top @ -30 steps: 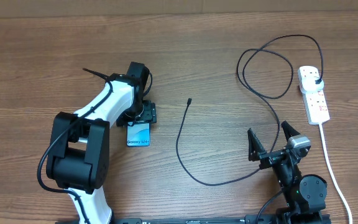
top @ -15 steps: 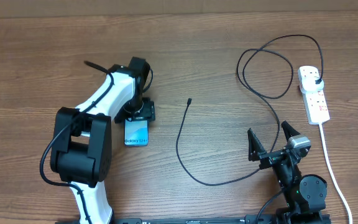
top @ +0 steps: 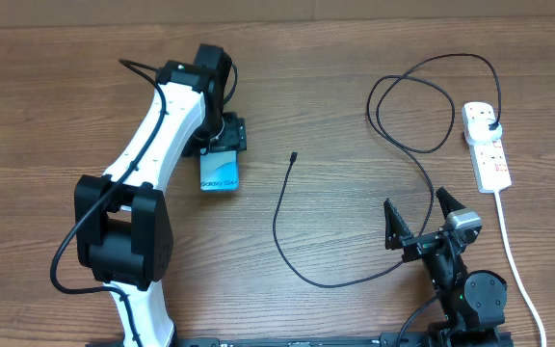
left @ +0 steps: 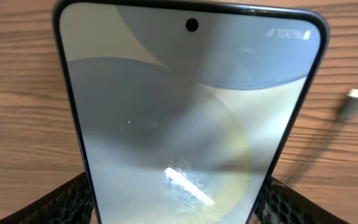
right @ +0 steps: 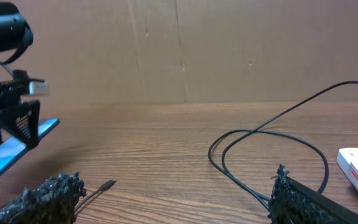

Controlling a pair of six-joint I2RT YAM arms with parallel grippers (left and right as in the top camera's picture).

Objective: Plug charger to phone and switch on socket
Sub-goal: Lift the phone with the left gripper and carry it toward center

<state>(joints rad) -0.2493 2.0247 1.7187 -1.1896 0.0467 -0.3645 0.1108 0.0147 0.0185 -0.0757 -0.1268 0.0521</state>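
My left gripper is shut on the phone, a slim light blue phone held by its edges and lifted tilted off the table; its screen fills the left wrist view. The charger, a thin black cable, loops across the table from its connector tip to a black plug seated in the socket, a white power strip at the right. The tip also shows in the left wrist view and right wrist view. My right gripper is open and empty at the front right.
The strip's thick white cord runs toward the front right edge. A cardboard wall stands behind the wooden table. The cable loops lie just ahead of my right gripper.
My left gripper has carried the phone away from me, toward the back of the table, lifting and tilting it. The right arm and the cable have not moved.
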